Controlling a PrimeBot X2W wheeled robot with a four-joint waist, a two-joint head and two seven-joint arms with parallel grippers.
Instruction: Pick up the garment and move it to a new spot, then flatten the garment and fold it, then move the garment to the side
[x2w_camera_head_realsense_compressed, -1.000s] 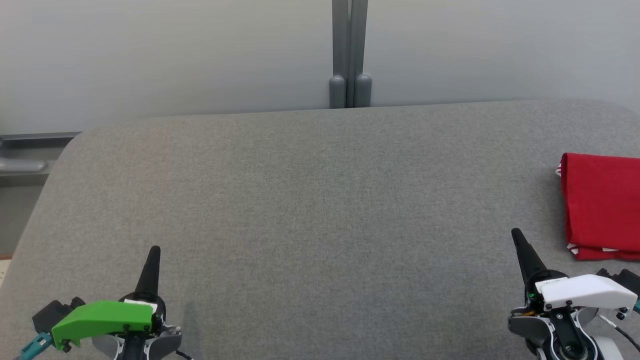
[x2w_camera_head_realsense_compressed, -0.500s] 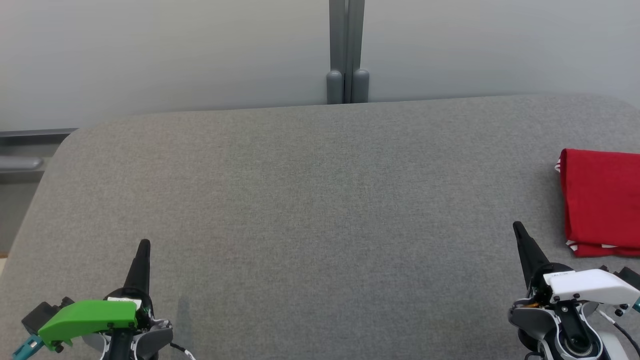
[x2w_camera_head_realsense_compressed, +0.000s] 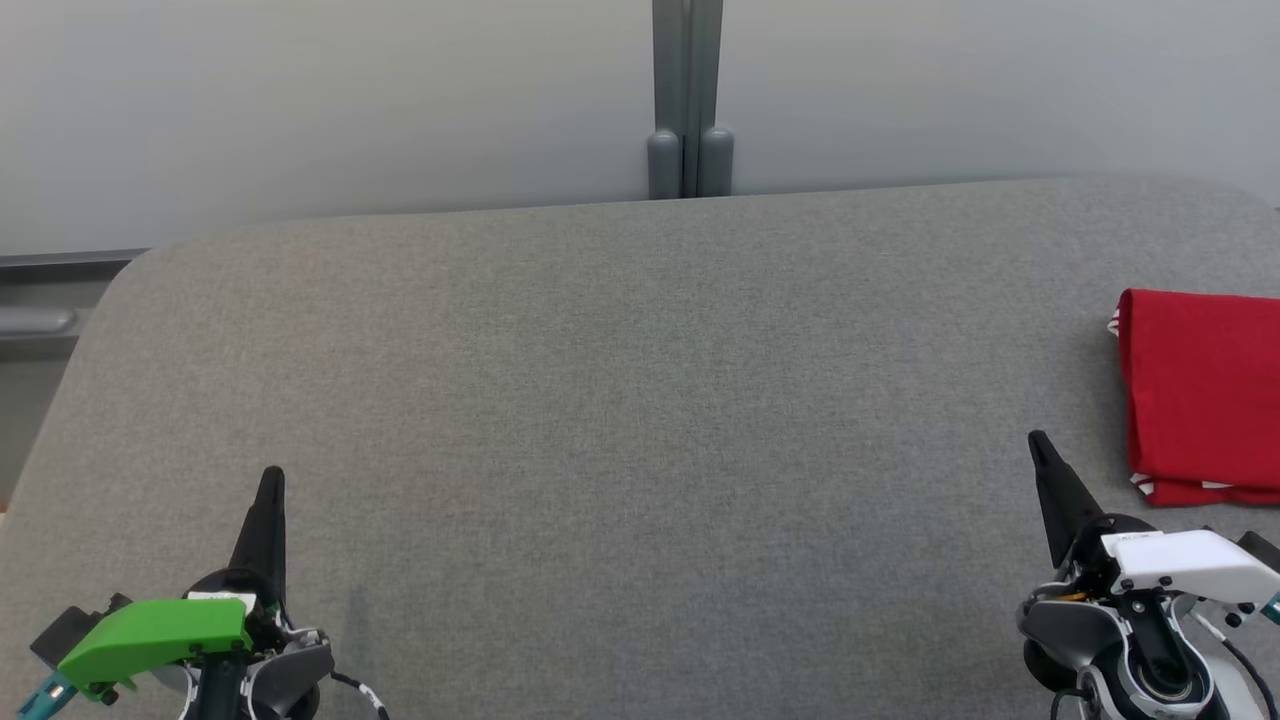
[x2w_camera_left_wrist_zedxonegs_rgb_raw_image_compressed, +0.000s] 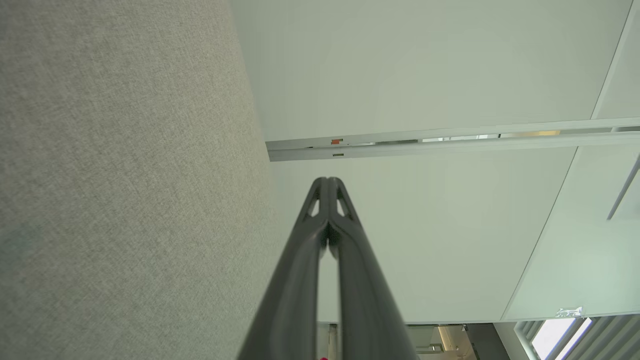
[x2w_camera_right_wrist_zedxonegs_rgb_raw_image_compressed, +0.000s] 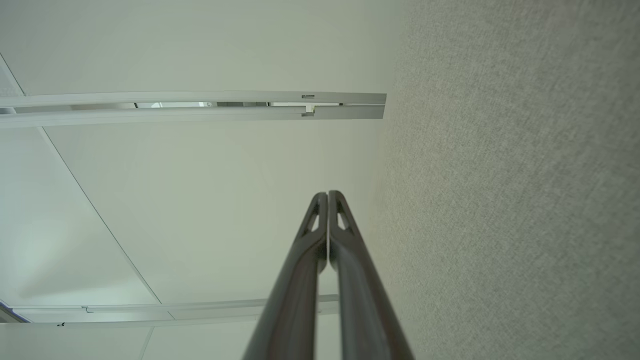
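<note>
Grey fabric covers the counter (x2w_camera_head_realsense_compressed: 640, 400) in front of you, and both arms rest low at its near edge. Your left jaws are pressed together with nothing between them: the two dark fingers (x2w_camera_head_realsense_compressed: 264, 530) meet at the tip, as the left wrist view shows along their length (x2w_camera_left_wrist_zedxonegs_rgb_raw_image_compressed: 300, 280). Your right jaws are likewise closed and empty, fingers (x2w_camera_head_realsense_compressed: 1060, 495) joined into one point, seen again in the right wrist view (x2w_camera_right_wrist_zedxonegs_rgb_raw_image_compressed: 350, 285). Behind the left fingers sits the green cover (x2w_camera_head_realsense_compressed: 155, 635); behind the right ones, the white cover (x2w_camera_head_realsense_compressed: 1190, 565). The red garment (x2w_camera_head_realsense_compressed: 1200, 390) lies folded flat on the counter at the far right, partly cut off by the head view's edge. It sits forward and to the right of your right jaws, near them but not touching. Beyond the counter's far edge stands a pale wall (x2w_camera_head_realsense_compressed: 300, 100) with a grey post (x2w_camera_head_realsense_compressed: 688, 100).
</note>
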